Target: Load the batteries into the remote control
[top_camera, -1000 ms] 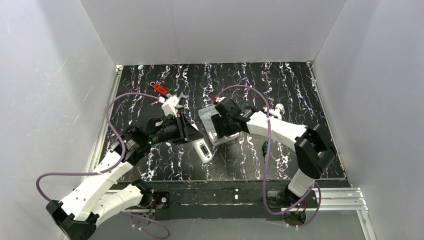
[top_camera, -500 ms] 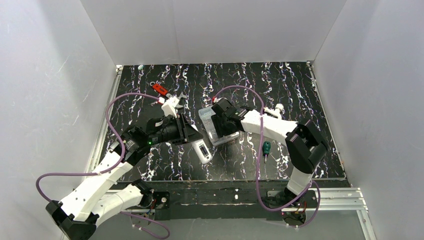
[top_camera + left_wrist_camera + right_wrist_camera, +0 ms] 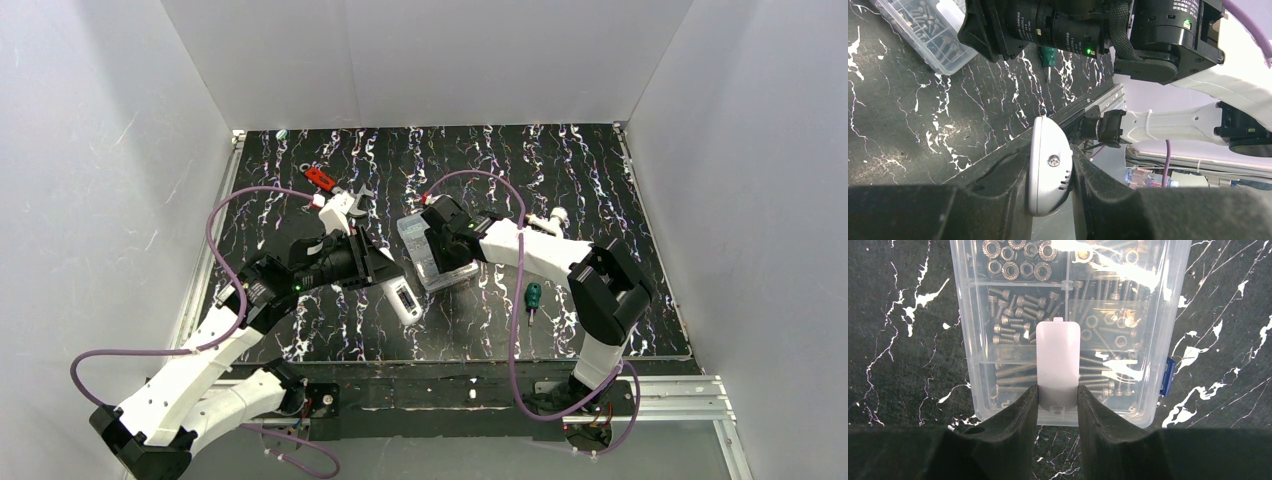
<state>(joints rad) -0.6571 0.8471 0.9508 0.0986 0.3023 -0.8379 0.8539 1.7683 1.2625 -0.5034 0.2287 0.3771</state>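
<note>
Your left hand [image 3: 1050,156] was found clenched on the remote control [image 3: 404,299], pinching one end between both fingers. The handset lay toward the near side of the bench [image 3: 600,200], close beside the clear parts box [image 3: 962,315]; whether it touched the bench could not be told. Your right hand [image 3: 1058,391] stood low over that box. Its fingers met both long edges of a thin white plate, taken to be the battery cover [image 3: 1058,352], which lay flat on the box lid with its small tab pointing away from the hand. I recorded that hand as grasping the cover by its near end only. No batteries could be made out in any view, and the state of the remote's battery bay was not visible. A green-handled screwdriver [image 3: 533,295] lay apart on the bench to the right. I judged the step in hand to be lifting the cover off the lid. To do it well, you needed a square, firm pinch before rising. The lift should have gone straight up so the plate neither pivoted in the short grip nor dragged the box. You should also have kept the left hand steady and confirmed the cells were seated before offering the tab end to the remote.
</note>
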